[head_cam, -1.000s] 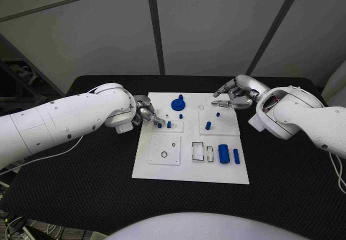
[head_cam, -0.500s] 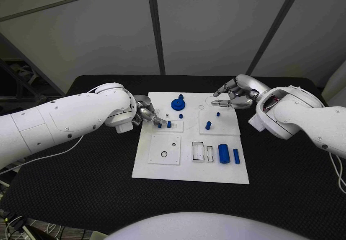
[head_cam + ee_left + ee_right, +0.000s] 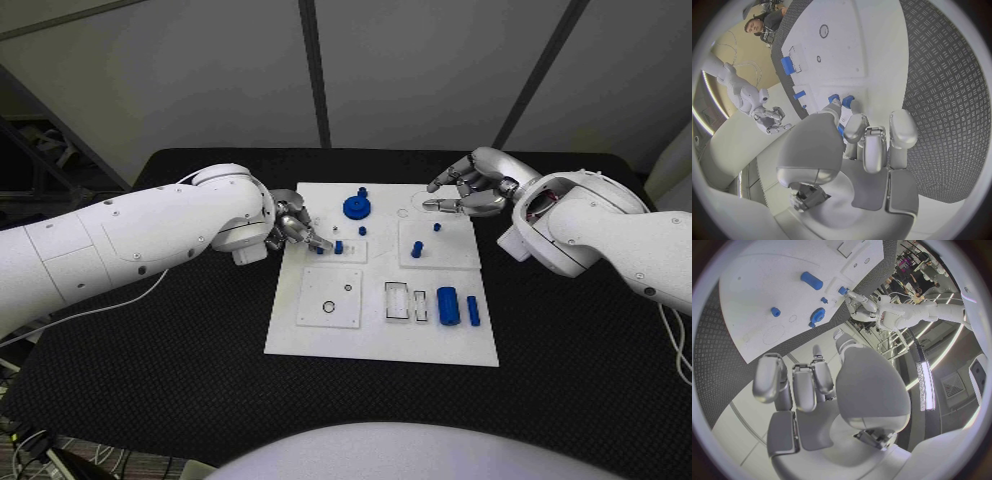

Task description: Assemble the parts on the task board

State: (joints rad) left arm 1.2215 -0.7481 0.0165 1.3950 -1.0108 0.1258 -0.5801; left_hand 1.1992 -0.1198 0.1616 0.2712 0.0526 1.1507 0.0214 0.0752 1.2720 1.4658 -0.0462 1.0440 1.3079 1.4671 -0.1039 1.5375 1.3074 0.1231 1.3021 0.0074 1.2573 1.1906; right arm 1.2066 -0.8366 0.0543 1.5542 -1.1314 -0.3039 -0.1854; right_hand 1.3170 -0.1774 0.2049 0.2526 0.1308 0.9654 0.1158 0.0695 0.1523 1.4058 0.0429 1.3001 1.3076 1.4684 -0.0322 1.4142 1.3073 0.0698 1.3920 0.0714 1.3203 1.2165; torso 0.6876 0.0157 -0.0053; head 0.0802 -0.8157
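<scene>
The white task board (image 3: 378, 335) lies mid-table. My left hand (image 3: 294, 229) hovers at its left edge, fingertips beside two small blue pegs (image 3: 319, 250) standing in a small plate. In the left wrist view a sliver of a blue part on the board shows through the gap between thumb and finger, just behind those pegs (image 3: 834, 98). My right hand (image 3: 469, 190) hovers over the far right corner, fingers apart and holding nothing. A blue gear (image 3: 355, 209) sits at the far middle, also seen as the gear (image 3: 817, 316). A blue cylinder (image 3: 447, 307) and a thin bar (image 3: 473, 312) lie near right.
More blue pegs (image 3: 415, 250) stand on the right-hand square plate. A square plate with holes (image 3: 330, 298) and a rectangular slot (image 3: 395, 301) sit on the near half. The black table (image 3: 173, 330) spreads around the board.
The left hand has shifted very slightly at the two pegs. The right hand has not moved.
</scene>
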